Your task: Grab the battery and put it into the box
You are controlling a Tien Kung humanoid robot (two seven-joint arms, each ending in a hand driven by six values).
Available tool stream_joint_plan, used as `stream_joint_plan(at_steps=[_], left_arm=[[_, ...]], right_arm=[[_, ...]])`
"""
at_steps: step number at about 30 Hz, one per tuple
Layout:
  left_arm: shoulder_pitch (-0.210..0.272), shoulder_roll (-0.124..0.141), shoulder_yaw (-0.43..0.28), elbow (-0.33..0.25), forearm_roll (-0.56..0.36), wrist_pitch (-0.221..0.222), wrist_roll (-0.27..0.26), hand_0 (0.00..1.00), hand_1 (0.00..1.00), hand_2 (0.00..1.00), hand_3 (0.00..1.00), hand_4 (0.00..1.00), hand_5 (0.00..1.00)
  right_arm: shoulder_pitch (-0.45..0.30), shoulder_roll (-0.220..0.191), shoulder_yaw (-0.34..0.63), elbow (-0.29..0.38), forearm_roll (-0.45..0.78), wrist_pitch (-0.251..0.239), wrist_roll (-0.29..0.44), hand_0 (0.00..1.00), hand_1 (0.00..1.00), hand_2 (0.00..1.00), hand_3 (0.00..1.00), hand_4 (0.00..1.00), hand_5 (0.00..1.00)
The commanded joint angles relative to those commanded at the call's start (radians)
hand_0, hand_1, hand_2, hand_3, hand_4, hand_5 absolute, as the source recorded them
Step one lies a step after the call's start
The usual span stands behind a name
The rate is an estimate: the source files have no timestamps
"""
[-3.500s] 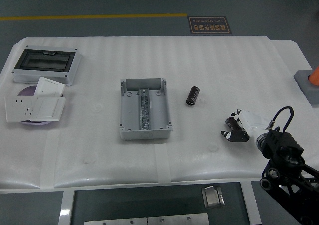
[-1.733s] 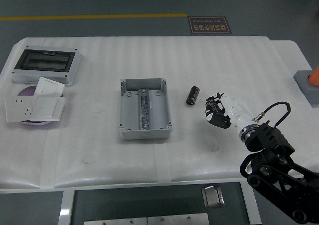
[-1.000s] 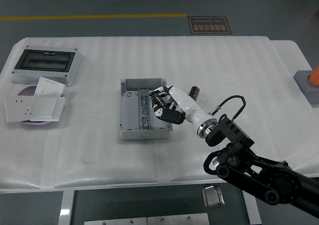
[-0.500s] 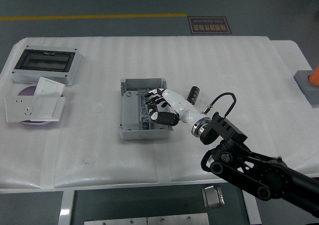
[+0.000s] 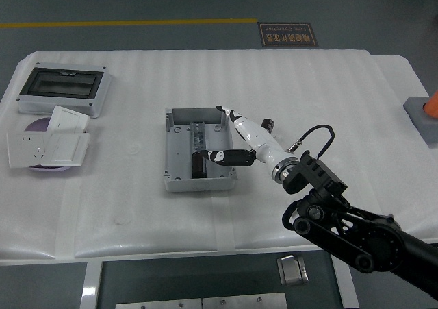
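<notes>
The open grey box (image 5: pixel 179 155) stands at the table's middle. A dark cylindrical battery (image 5: pixel 198 165) lies inside it, in the near part, on the metal rail. My right hand (image 5: pixel 215 132) reaches in from the lower right and hovers over the box's right half, fingers spread, holding nothing. Its thumb tip (image 5: pixel 213 156) is just right of the battery. A second black battery (image 5: pixel 269 124) lies on the table right of the box, partly hidden behind my hand. The left arm is out of view.
A grey enclosure with a dark lid (image 5: pixel 61 90) stands at the far left. White socket plates (image 5: pixel 48 144) lie in front of it on a purple disc. An orange cone on a grey base (image 5: pixel 426 114) is at the right edge.
My right hand carried a battery from the table's right side to the box. Its fingers have now spread, and the battery lies in the box.
</notes>
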Motion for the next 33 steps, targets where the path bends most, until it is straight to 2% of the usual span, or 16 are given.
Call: stream_joint_plan(at_steps=[4,8,14,19,22,28,33], left_arm=[[-0.002,0.0,0.003,0.001,-0.003,-0.001,-0.002,0.586,0.67,0.58,0.581,0.504,0.153],[-0.002,-0.003,0.008,0.003,-0.008,-0.002,-0.004,0.586,0.67,0.578,0.58,0.504,0.148],[0.001,-0.003,0.003,0.002,-0.005,-0.003,-0.002,0.585,0.67,0.578,0.581,0.504,0.147],[0.003,0.0,-0.002,0.0,-0.001,-0.004,0.003,0.585,0.67,0.577,0.58,0.504,0.147],[0.002,-0.001,0.001,0.0,-0.004,-0.004,0.002,0.585,0.67,0.577,0.58,0.504,0.147],[0.001,-0.003,0.004,0.001,-0.005,-0.003,0.0,0.584,0.67,0.576,0.578,0.504,0.146],[-0.001,-0.003,0.004,0.001,-0.006,-0.002,-0.002,0.583,0.67,0.576,0.579,0.504,0.144]], right_arm=[[0.006,-0.028,0.062,-0.062,-0.079,-0.001,-0.02,0.998,0.998,0.998,0.998,0.905,0.428],[0.045,-0.045,0.053,-0.151,-0.139,0.024,-0.039,0.998,0.998,0.998,0.998,0.901,0.435],[0.12,-0.046,-0.035,-0.282,-0.251,0.127,-0.094,0.998,0.998,0.998,0.998,0.895,0.434],[0.167,-0.037,-0.096,-0.332,-0.257,0.207,-0.116,0.998,0.998,0.998,0.998,0.886,0.435],[0.192,-0.028,-0.123,-0.365,-0.238,0.238,-0.124,0.998,0.998,0.998,0.998,0.886,0.435],[0.236,-0.01,-0.18,-0.417,-0.188,0.243,-0.122,0.998,0.998,0.998,0.998,0.882,0.441],[0.258,0.005,-0.212,-0.447,-0.153,0.213,-0.11,0.998,0.998,0.998,0.998,0.891,0.455]])
